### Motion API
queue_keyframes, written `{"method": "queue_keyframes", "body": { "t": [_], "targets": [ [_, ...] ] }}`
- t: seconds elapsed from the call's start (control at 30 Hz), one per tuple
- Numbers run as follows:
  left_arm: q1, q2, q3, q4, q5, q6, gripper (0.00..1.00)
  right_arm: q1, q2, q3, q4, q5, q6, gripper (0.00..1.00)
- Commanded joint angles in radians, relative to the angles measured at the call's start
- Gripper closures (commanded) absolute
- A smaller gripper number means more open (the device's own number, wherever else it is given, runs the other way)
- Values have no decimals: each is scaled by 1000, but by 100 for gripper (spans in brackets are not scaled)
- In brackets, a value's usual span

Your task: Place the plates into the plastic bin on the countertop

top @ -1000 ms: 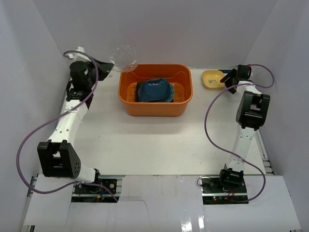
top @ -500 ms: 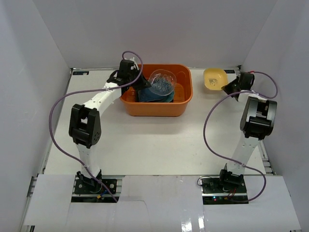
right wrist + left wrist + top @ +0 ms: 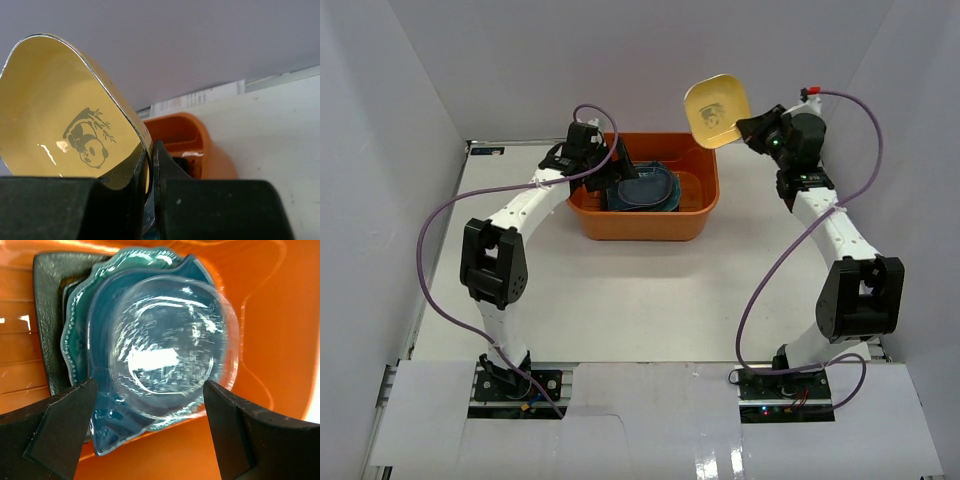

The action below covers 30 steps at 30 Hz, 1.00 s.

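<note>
Several plates (image 3: 165,355) stacked in orange bin (image 3: 640,225), my left claw (image 3: 149,386) released above; right claw (image 3: 151,162) grips yellow panda plate (image 3: 60,110), one o'clock, outstanding.

The left arm (image 3: 520,210) and right arm (image 3: 835,225) are slim white links joined by chunky black joint housings, each trailed by a loose purple cable (image 3: 592,108). The left pincer (image 3: 150,384) and right pincer (image 3: 149,155) have matte black, flat-faced, angular fingers (image 3: 55,435).
</note>
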<state>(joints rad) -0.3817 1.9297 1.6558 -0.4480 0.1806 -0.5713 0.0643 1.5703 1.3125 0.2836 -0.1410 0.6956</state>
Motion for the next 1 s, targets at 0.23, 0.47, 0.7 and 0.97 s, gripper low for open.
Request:
{"method": "queue_keyframes", "body": {
  "t": [0.23,0.47,0.7,0.97],
  "targets": [
    [-3,-398,-68,178,19,45,2,287,164,183,-276,82,-143,92],
    [-3,-745,-310,192,17,63,2,416,339,387,-483,214,-217,92],
    [-5,-990,-493,128,20,77,2,448,346,395,-544,293,-228,67],
    [-3,-1156,-564,62,-33,97,2,473,294,398,-552,300,-248,10]
  ]
}}
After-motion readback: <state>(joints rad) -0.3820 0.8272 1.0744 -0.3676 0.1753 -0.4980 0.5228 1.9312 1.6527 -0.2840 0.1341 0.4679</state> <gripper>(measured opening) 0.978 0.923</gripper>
